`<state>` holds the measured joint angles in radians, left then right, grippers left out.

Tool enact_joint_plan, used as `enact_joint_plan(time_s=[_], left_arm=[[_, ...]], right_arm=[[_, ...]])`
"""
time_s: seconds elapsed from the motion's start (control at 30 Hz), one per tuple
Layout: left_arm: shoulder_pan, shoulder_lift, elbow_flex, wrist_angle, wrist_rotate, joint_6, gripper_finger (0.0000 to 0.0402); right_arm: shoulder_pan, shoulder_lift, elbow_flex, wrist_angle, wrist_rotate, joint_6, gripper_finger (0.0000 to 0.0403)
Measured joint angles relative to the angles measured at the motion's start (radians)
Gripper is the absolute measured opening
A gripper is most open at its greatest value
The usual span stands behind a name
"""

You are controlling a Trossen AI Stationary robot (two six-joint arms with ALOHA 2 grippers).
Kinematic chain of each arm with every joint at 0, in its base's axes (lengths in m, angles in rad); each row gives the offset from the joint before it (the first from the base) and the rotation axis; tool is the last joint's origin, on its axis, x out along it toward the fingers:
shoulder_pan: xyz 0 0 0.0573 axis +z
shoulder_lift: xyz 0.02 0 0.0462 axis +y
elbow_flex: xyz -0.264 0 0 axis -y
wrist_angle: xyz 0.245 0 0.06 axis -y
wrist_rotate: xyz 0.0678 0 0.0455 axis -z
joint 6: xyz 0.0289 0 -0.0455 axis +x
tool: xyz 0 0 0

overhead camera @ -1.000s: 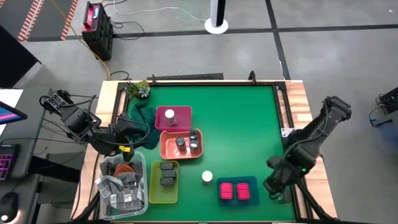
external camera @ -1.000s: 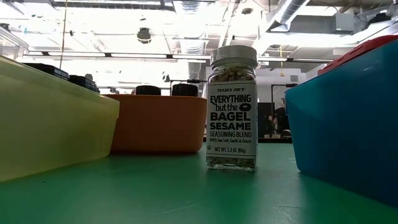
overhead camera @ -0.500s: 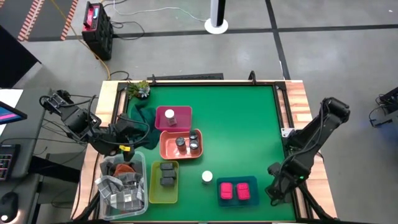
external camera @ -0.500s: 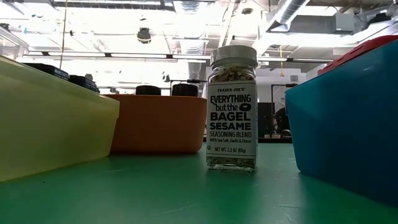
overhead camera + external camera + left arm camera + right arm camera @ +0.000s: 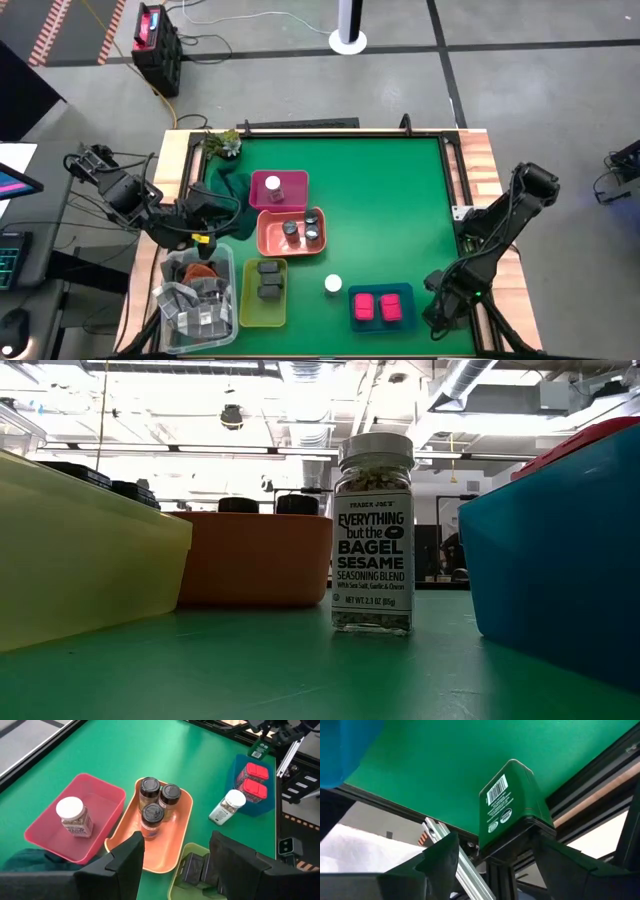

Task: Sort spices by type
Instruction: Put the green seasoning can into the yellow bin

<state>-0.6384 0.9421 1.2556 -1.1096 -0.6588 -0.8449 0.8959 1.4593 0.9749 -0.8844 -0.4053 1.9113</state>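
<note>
High view first: one white-capped jar left loose, right gripper at the front right corner

High view. Pink tray (image 5: 296, 180) sits toward the tabletop's (image 5: 390, 200) left edge with one white-capped jar (image 5: 273, 185) in it. Orange tray (image 5: 270, 240) is just in front of it and carries the grey-lidded jars (image 5: 301, 232). Yellow tray (image 5: 262, 312) is at the front edge with the dark boxes (image 5: 268, 281). Blue tray (image 5: 381, 291) is further right along that edge with two pink boxes (image 5: 377, 307). A loose white-capped jar (image 5: 333, 285) stands on the bare green between the yellow and blue trays. Left gripper (image 5: 212, 205) hangs at the left edge, by the pink tray. Right gripper (image 5: 437, 312) is at the front right corner, right of the blue tray.

Low view. The loose jar (image 5: 373, 532) is upright, clear of the orange tray (image 5: 255, 560) behind it and the blue tray (image 5: 560, 550) beside it.

Left wrist view. Left gripper (image 5: 176, 840) has its fingers spread with nothing between them. Three grey-lidded jars (image 5: 159, 800) are bunched together in the orange tray (image 5: 182, 827).

Right wrist view. Right gripper (image 5: 496, 834) is open just above a green box (image 5: 512, 800) with a barcode, standing at the tabletop's edge
</note>
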Motion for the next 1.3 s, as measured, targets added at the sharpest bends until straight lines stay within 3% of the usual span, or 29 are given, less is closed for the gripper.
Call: enact_joint_plan(time_s=[0.27,0.73,1.3], left_arm=[[0.0,0.0,0.0,-0.001,0.001,0.015,0.0212],[0.001,0.0,0.0,0.0,-0.001,0.037,0.0212],[0.001,0.0,0.0,0.0,-0.003,0.043,0.0212]], right_arm=[[-0.002,0.0,0.011,-0.006,0.023,-0.073,0.0282],[-0.017,0.002,0.088,-0.187,0.058,-0.155,0.0282],[-0.06,0.002,0.027,-0.167,-0.064,-0.156,0.0282]])
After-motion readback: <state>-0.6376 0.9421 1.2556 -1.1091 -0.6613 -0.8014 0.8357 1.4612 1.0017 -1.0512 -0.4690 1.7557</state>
